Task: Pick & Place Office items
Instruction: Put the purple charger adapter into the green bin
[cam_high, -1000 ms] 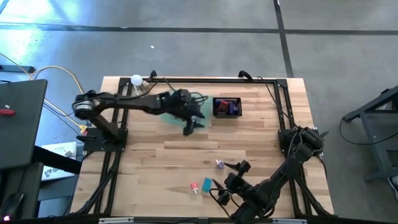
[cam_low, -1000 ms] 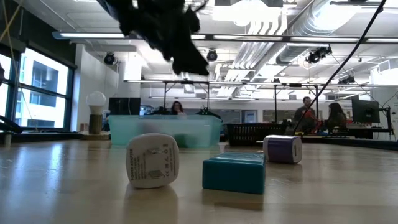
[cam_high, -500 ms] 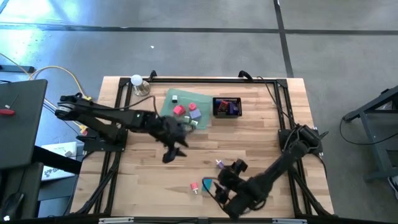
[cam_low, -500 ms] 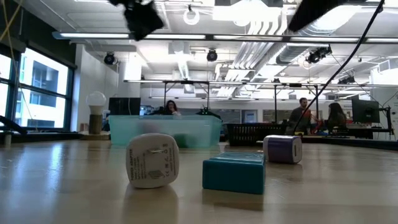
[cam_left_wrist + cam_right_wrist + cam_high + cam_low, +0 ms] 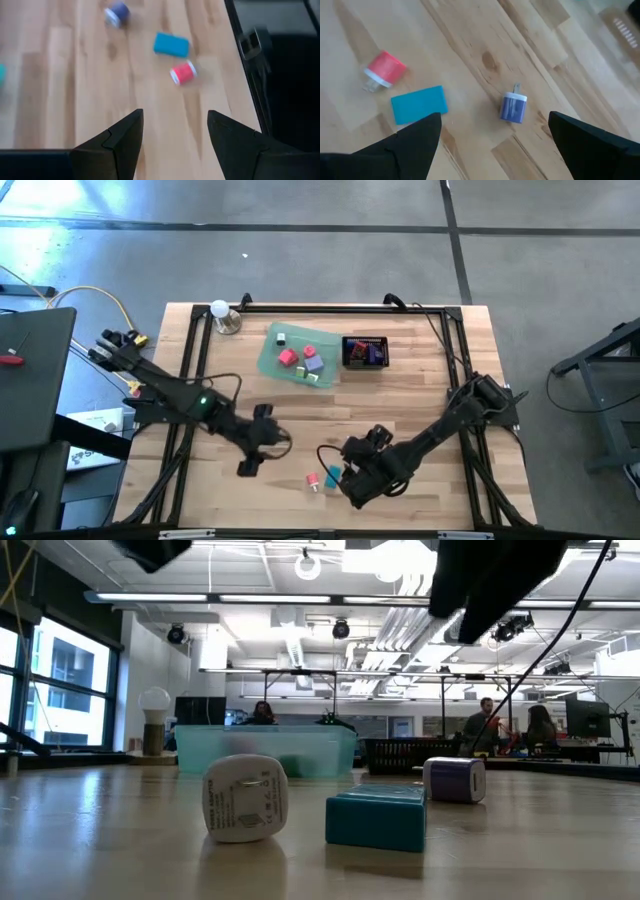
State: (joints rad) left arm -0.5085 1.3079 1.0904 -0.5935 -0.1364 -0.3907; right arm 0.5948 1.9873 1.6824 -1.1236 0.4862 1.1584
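Task partly done, judging by layout. Several office items (image 5: 298, 359) already in green tray (image 5: 270, 350), more in black mesh basket (image 5: 365, 352). Three left on table: teal block (image 5: 419, 104), red-and-white piece (image 5: 383, 67), purple plug-like piece (image 5: 513, 107). Right gripper (image 5: 490, 137) hovers over them, fingers spread, empty. Left gripper (image 5: 172, 132) just beside same group, fingers apart, empty.

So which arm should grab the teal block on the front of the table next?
Right, probably. The right gripper hangs open almost over the teal block, which its wrist view shows just ahead of its fingers. The left gripper, also open, sits farther off across bare table.
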